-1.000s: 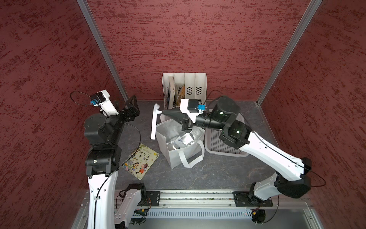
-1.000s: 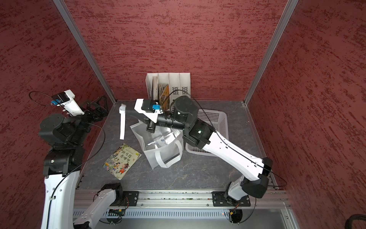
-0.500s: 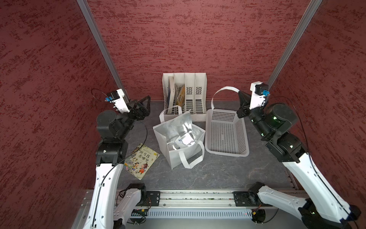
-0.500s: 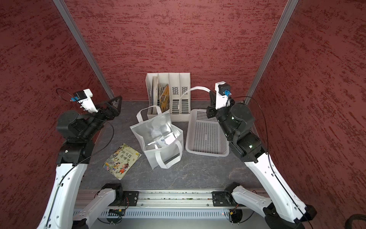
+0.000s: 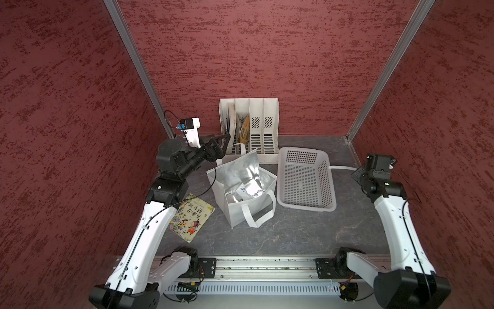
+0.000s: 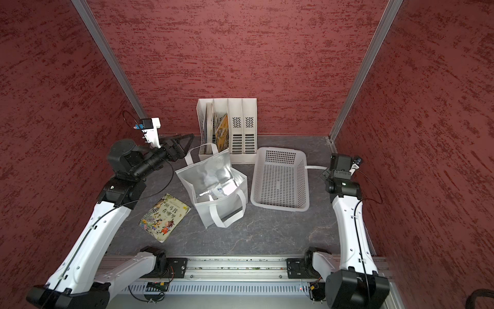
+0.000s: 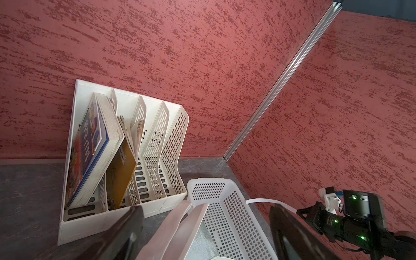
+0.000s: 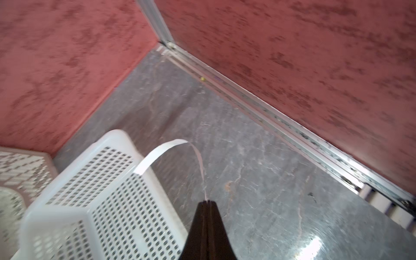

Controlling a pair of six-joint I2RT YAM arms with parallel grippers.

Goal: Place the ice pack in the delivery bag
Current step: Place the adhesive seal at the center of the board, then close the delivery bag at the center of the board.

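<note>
**Bench** (image 5: 294,235): a grey marbled slab between red textured walls.

**Containers**
- The rack (image 5: 270,112) stands against the back wall, and books (image 7: 90,146) lean in its two leftmost slots.
- The basket (image 5: 304,176) lies right of the bag.
- The bag (image 5: 248,211) stands open at mid-bench.
- The ice pack (image 5: 244,191), a white pouch with blue print, lies on the bag's floor.
- A picture book (image 5: 191,216) lies flat to the left of the bag.

**Change over the last second**
- The right arm (image 5: 398,227) has left its reach over the bag and now sits at the bench's right edge. The right jaws are clenched on a thin white strip (image 8: 162,150) that arcs to the basket's rim.
- The left arm (image 5: 149,235) has swung from the left wall toward the rack. The left jaws are released and spread wide.
- The bag, basket and picture book are unmoved.

**Materials**
- Rack: slotted rigid plastic.
- Basket: perforated plastic, rectangular with rounded corners.
- Bag: boxy white fabric with crinkled silver foil lining and loop handles.
</note>
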